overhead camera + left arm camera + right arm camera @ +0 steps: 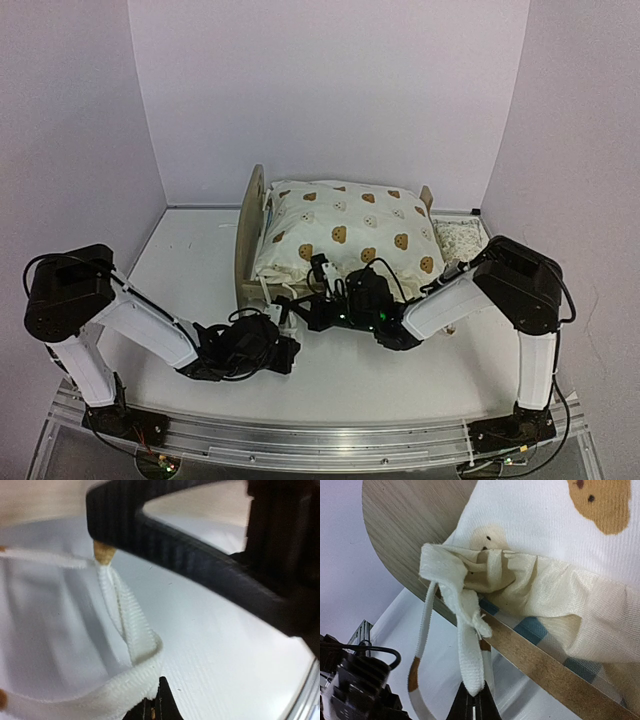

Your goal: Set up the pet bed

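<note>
The pet bed (250, 230) stands mid-table, its plywood headboard (405, 525) on the left. A cream bear-print quilt (350, 235) covers it, and the blue-and-white mattress (536, 630) peeks out above the side rail (540, 655). My right gripper (476, 699) is shut on a white cloth tie (470, 655) that hangs from the quilt's gathered corner. Just in front of the bed's near rail, my left gripper (156, 702) is shut on a white ribbon (125, 630) with a tan tip (103, 552). Seen from above, both grippers meet by the bed's near left corner (295, 320).
A pale textured cushion (462, 238) lies at the back right beside the bed. The right arm's black body (210, 570) crosses the left wrist view. White walls close in on three sides, and an aluminium rail (320, 445) runs along the near edge.
</note>
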Controlling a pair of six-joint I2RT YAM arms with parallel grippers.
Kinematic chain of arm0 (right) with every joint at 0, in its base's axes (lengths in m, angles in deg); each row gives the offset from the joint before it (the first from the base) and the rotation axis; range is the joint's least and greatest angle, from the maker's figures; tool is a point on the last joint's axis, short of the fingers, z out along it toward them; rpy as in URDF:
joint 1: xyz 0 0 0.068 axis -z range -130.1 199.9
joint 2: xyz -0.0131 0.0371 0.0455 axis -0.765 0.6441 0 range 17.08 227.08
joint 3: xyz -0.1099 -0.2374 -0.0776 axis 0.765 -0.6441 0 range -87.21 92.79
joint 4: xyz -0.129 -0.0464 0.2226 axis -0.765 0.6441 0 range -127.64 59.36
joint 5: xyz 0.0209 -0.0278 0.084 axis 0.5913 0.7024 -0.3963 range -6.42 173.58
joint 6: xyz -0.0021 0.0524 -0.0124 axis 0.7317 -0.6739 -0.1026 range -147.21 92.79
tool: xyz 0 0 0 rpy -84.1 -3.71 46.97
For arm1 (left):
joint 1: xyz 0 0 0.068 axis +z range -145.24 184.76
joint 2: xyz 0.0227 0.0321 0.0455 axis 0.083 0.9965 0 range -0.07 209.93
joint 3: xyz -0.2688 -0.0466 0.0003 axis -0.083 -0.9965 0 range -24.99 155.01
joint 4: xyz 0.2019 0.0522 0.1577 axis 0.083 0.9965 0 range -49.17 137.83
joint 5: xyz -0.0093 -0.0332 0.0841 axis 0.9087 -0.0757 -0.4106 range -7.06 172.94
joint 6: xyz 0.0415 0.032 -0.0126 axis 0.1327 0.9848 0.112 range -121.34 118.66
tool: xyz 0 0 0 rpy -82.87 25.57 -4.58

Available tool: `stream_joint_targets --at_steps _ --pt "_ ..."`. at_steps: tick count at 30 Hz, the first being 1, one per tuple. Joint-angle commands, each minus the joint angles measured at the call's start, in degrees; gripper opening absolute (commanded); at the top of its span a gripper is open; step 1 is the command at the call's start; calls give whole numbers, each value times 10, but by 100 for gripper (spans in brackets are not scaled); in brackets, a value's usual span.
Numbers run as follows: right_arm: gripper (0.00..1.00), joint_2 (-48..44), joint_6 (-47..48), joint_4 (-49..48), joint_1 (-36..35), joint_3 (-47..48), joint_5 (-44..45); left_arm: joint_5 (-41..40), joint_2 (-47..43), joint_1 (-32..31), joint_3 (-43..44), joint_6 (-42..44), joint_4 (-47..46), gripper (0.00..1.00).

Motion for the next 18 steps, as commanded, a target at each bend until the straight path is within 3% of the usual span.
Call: stream_joint_targets --at_steps 1,18 --pt "0 -39 21 6 -2 16 8 -37 -66 -3 -42 -30 46 0" --pt "0 -47 93 101 -3 162 -53 -87 -174 -3 -130 -65 87 0"
